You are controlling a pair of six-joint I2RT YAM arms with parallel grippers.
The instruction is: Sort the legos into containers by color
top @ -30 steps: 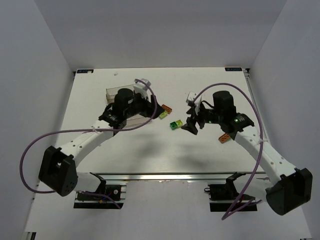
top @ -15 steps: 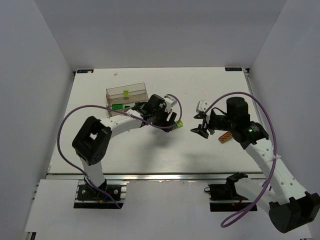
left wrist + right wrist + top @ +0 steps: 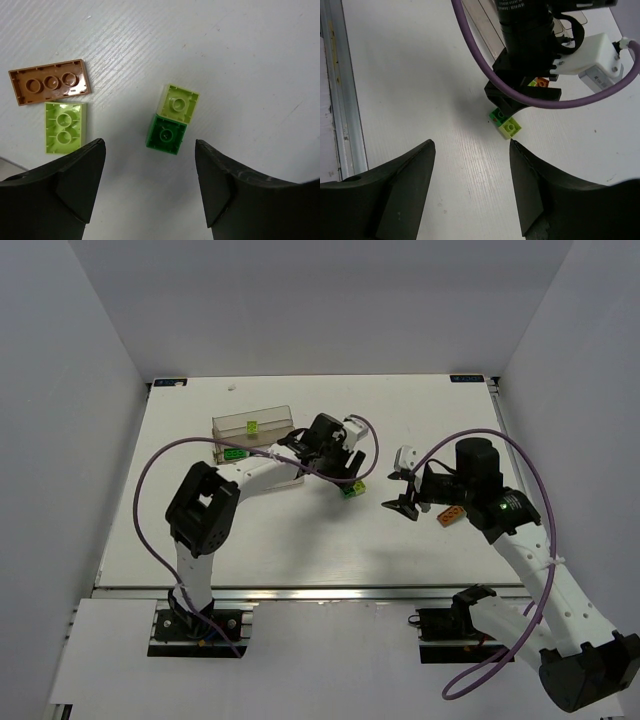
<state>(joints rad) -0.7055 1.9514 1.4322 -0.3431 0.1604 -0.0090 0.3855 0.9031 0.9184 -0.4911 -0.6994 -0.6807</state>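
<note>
My left end effector (image 3: 149, 150) hangs released over the touching green bricks (image 3: 167, 134) to grab one; the right end effector (image 3: 471, 146) is released and empty.

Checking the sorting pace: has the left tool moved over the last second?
Yes. The left tool was just right of the clear bins; now it hangs open farther right, over the lime and dark green bricks.

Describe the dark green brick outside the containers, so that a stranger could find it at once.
Find the clear containers at the table's far left. Just right of them lie four loose bricks: an orange plate, a lime plate and two small squares touching. The dark green brick is the darker square, against the lime square.
</note>
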